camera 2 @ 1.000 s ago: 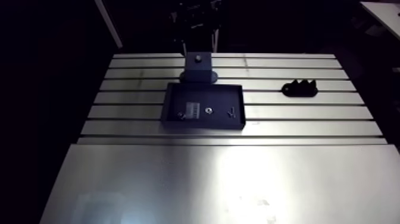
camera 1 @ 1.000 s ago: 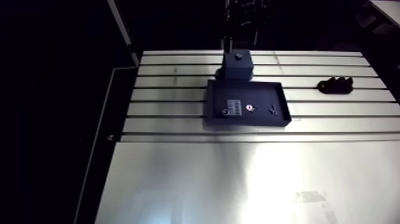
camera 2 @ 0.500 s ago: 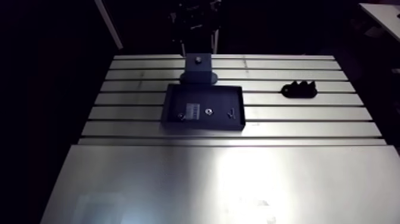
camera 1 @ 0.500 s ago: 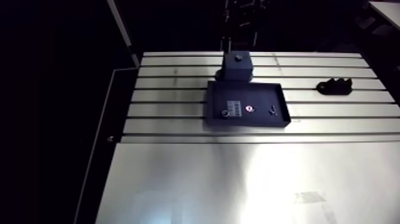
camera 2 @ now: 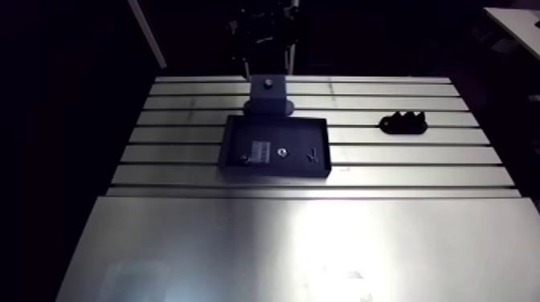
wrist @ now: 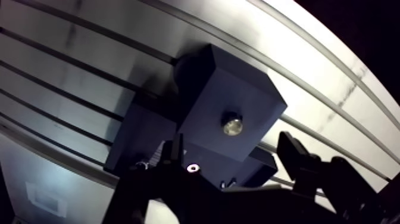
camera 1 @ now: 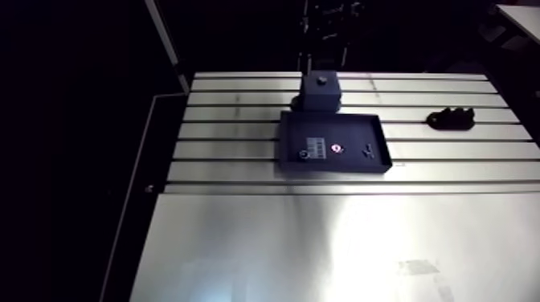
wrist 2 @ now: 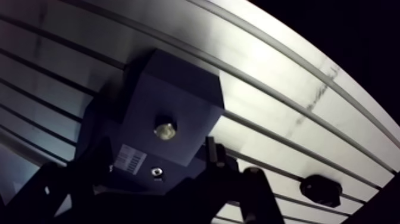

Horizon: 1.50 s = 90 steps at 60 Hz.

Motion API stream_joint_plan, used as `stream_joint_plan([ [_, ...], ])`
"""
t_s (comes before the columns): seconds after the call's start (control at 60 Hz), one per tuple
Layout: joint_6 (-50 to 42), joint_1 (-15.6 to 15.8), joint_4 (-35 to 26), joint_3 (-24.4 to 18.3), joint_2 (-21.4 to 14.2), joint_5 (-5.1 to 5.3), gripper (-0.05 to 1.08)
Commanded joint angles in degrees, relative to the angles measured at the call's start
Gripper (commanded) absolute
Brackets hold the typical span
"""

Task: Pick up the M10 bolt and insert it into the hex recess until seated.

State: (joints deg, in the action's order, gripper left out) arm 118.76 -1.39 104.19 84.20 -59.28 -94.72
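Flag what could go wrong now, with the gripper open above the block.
1. The bolt sits in the block top, but full seating cannot be confirmed; it may be cocked.
2. The gripper, open, hangs over the block; a sideways exit might clip it or the tray beside it.

I count one slotted table [camera 1: 241, 148]. On it stands one dark block [camera 1: 321, 92], with one bolt [wrist: 233, 126] head showing in its top face. Just beside the block lies one black tray [camera 1: 353, 128]. The tray holds three small metal pieces, one near its left end [camera 1: 304, 153], one in the middle [camera 1: 337, 147] and one towards the right [camera 1: 368, 148], too small to tell their kinds, plus one pale label [camera 1: 317, 147]. Well apart lies one black lumpy part [camera 1: 452, 118]. I have one gripper [wrist: 232, 149] with two fingers [wrist: 172, 152].
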Motion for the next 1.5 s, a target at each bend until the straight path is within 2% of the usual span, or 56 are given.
stream_joint_plan([
  [0.017, -0.1, 0.0, 0.0, -0.1, -0.1, 0.00, 0.17],
  [0.217, -0.1, 0.1, 0.7, 0.1, -0.3, 0.27, 0.19],
  [0.55, -0.1, -0.2, 2.5, 1.0, -0.1, 0.11, 0.34],
  [0.833, 0.5, -0.3, 4.0, 2.7, -0.1, 0.02, 0.41],
  [1.5, 0.8, -0.1, 5.7, 4.2, -0.3, 0.11, 0.48],
])
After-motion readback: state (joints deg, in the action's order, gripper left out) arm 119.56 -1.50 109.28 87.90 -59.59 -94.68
